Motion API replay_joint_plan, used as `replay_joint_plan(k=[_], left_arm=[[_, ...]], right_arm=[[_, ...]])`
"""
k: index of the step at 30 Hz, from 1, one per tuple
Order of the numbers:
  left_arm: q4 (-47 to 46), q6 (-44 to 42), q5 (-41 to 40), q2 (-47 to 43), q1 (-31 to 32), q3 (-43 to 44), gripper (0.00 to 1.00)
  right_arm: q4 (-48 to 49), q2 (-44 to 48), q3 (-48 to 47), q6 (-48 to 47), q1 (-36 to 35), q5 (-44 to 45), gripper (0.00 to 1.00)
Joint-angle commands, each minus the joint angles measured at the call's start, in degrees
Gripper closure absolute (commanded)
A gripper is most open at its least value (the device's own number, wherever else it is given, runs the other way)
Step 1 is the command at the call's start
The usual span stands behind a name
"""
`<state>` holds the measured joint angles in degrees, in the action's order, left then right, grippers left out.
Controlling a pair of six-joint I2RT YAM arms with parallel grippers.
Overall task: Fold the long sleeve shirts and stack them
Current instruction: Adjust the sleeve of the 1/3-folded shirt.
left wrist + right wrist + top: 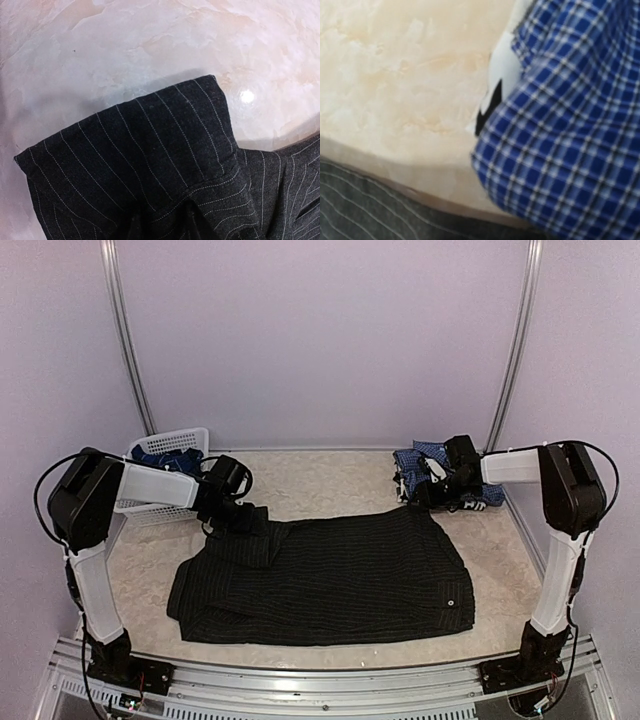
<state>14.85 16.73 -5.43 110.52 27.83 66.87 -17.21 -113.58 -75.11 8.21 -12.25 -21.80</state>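
The left pincer [250, 523] at the black shirt [340, 580] was still closing and I could not tell if the right pincer [420, 495] was closed, so a weak pinch could drop the sleeve [140, 160].

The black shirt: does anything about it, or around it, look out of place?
The black shirt lies mostly flat, but its left side is rumpled, sleeve doubled over. A blue checked shirt sits crumpled at the far right corner, another blue shirt bunched in the basket.
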Motion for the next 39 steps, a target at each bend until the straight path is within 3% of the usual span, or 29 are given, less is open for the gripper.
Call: replay_joint_plan(k=[1, 10, 19, 26, 39], left_arm=[[-0.50, 0.28, 0.45, -1.21, 0.52, -1.24, 0.79], [0.09, -1.00, -0.03, -3.26, 0.29, 0.64, 1.00], [-0.79, -1.39, 2.07, -5.57, 0.29, 0.02, 1.00], [-5.09, 1.11, 9.88, -12.78, -0.14, -4.38, 1.00], [-3.11, 2.37, 13.54, -19.17, 0.46, -8.59, 1.00]], right_arm=[[0.68, -0.66, 0.73, -0.17, -0.05, -0.81, 0.49], [0.95, -0.59, 1.63, -0.12, -0.05, -0.71, 0.50], [0.45, 0.81, 1.56, -0.30, -0.05, 0.13, 0.50], [0.60, 1.54, 1.87, -0.19, -0.02, 0.70, 0.50], [1.81, 3.87, 2.64, -1.00, -0.04, -0.20, 0.47]])
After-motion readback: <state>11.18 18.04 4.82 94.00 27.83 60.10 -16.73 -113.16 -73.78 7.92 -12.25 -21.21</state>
